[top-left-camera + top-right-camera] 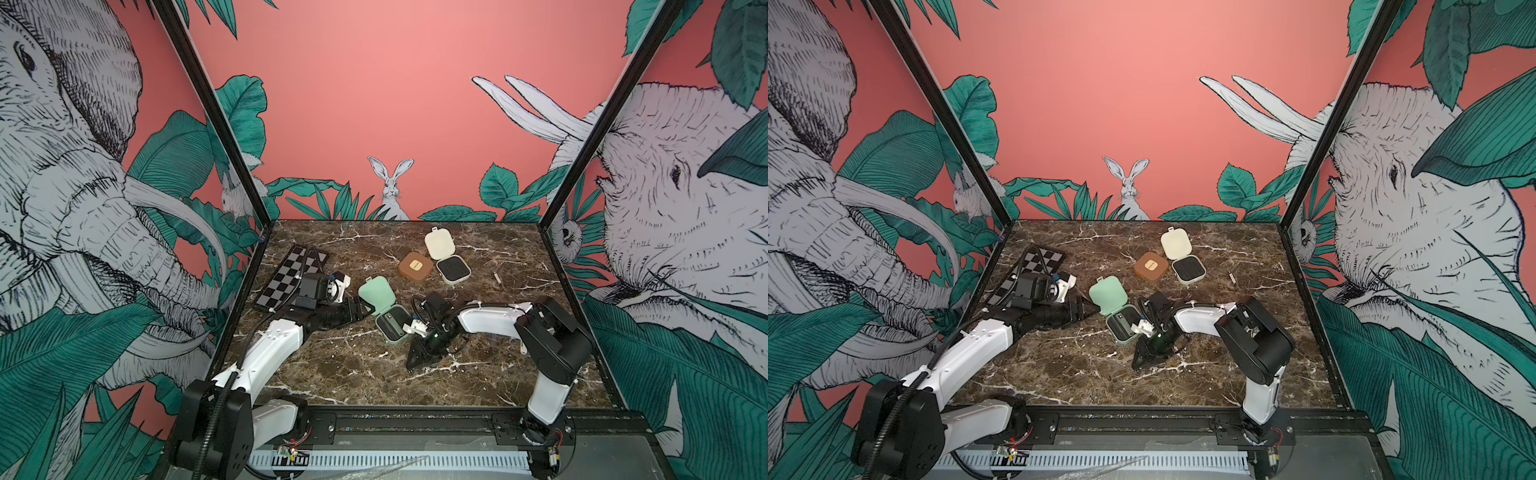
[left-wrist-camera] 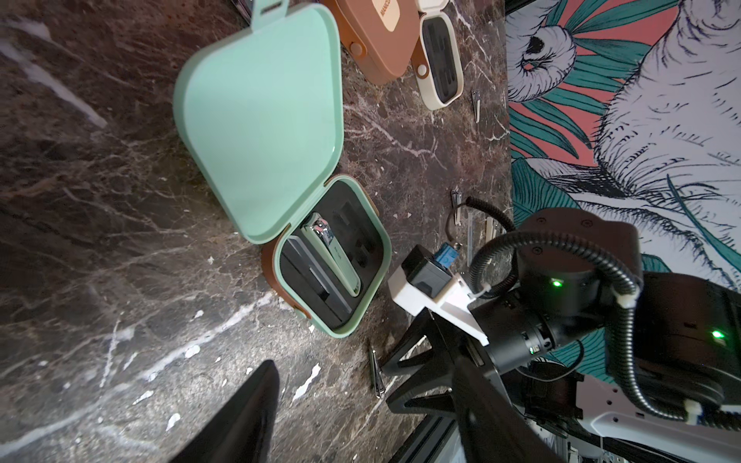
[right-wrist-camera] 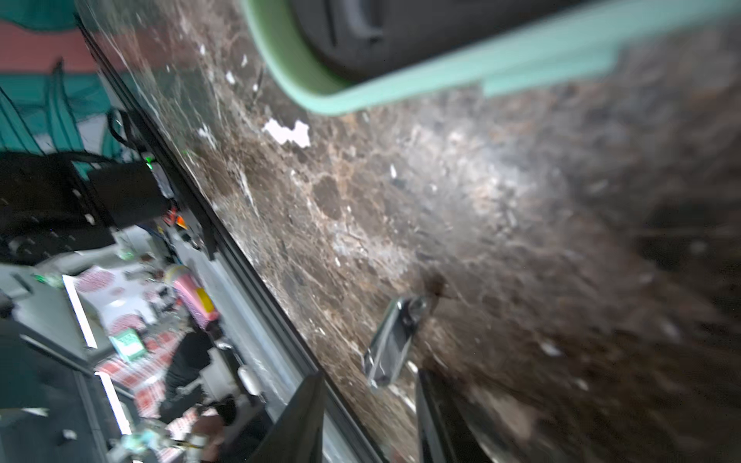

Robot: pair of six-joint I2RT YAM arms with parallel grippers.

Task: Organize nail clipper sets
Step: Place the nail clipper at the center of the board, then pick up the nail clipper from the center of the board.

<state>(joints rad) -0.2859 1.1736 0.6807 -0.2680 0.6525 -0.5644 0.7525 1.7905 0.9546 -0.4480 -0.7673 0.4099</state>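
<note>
The mint green case (image 1: 390, 328) lies open mid-table, its lid (image 2: 260, 120) raised and a mint nail clipper (image 2: 333, 256) resting in the black insert. The brown case (image 1: 415, 264) is closed, and beside it the cream case (image 1: 453, 269) stands open. My right gripper (image 3: 371, 401) points down at the table just in front of the mint case; its jaws are open. A small metal clipper (image 3: 391, 340) lies on the marble just ahead of its fingertips. My left gripper (image 2: 369, 413) hovers open and empty at the mint case's left side.
A black-and-grey checkerboard (image 1: 286, 274) lies at the back left under my left arm. Loose slim tools lie on the marble: one at the right (image 1: 496, 278) and a few near my right arm (image 2: 457, 204). The table's front edge (image 3: 240, 256) runs close to my right gripper.
</note>
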